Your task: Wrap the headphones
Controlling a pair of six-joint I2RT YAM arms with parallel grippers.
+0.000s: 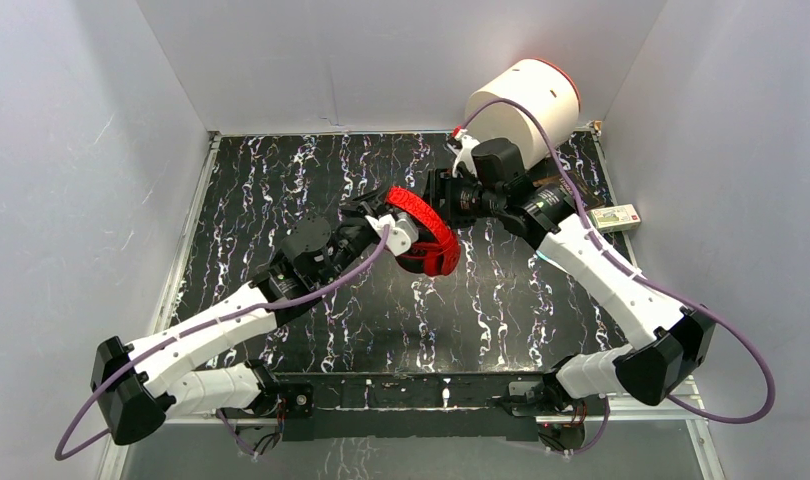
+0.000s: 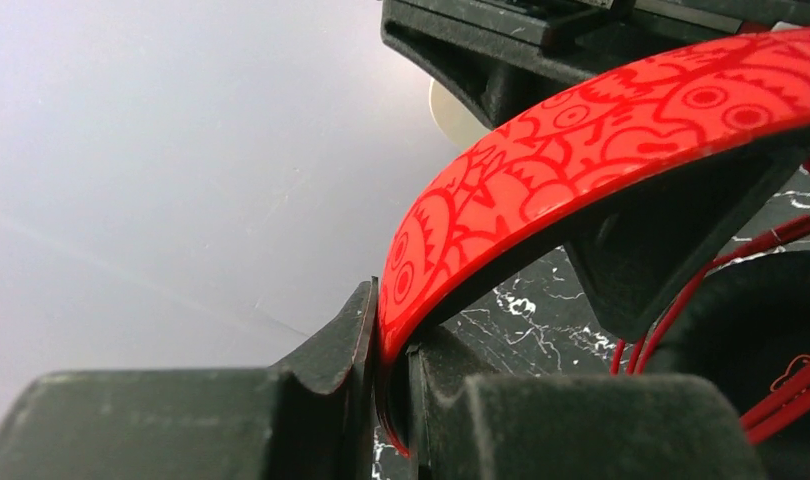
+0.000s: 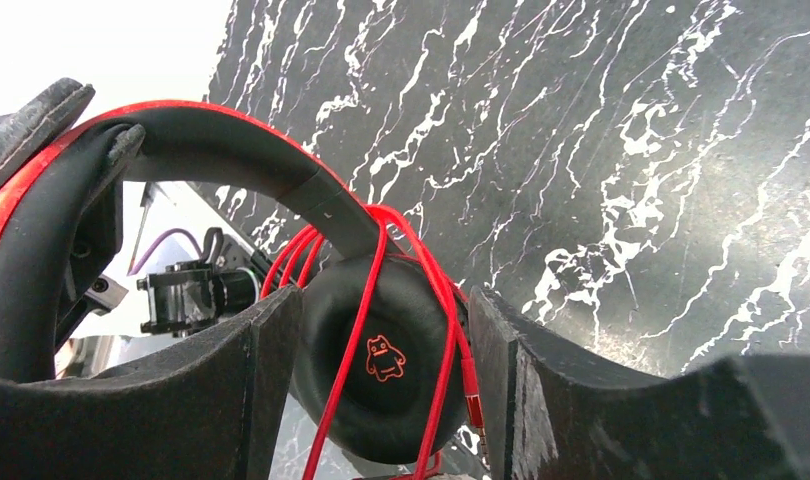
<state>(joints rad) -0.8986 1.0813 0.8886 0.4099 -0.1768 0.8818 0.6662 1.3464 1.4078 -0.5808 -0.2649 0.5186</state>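
tightly, left hand (image 2: 391, 400) pinches the headphones (image 2: 581, 130) at the band edge, right hand (image 3: 381, 297) gaping around an earcup (image 3: 386, 400).

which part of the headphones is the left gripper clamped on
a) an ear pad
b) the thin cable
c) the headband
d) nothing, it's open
c: the left wrist view shows the left gripper pinching the edge of the headband between its fingers, while the cable runs clear of them off to the side.
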